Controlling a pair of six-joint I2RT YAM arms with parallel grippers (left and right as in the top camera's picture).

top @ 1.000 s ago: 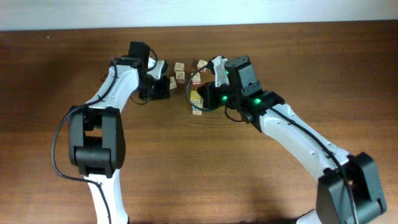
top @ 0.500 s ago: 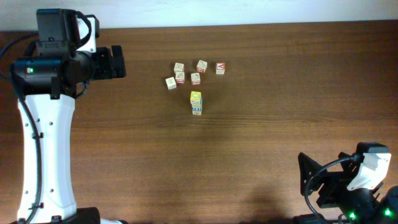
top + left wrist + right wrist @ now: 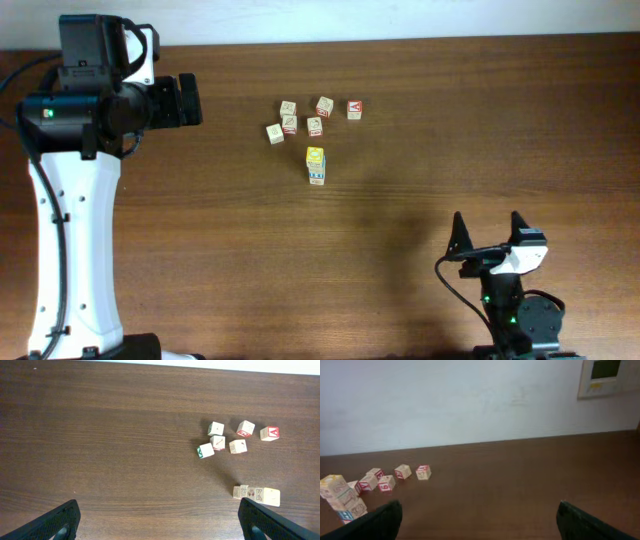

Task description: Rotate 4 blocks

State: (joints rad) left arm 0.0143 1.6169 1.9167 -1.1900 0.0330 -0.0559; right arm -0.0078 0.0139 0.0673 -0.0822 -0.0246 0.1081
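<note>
Left gripper point(image 3: 192, 100) at far left of table point(image 3: 450, 130), jaws wide apart, holding nothing. Loose cluster near back edge: green-printed block point(image 3: 274, 132) leftmost, red-printed cubes point(image 3: 354, 109) to its right. Stack of blocks point(image 3: 316, 165) just in front of the cluster, yellow top, blue print at base, leaning in right wrist view. Right gripper point(image 3: 487, 228) at near right, jaws spread, empty, well apart from stack
</note>
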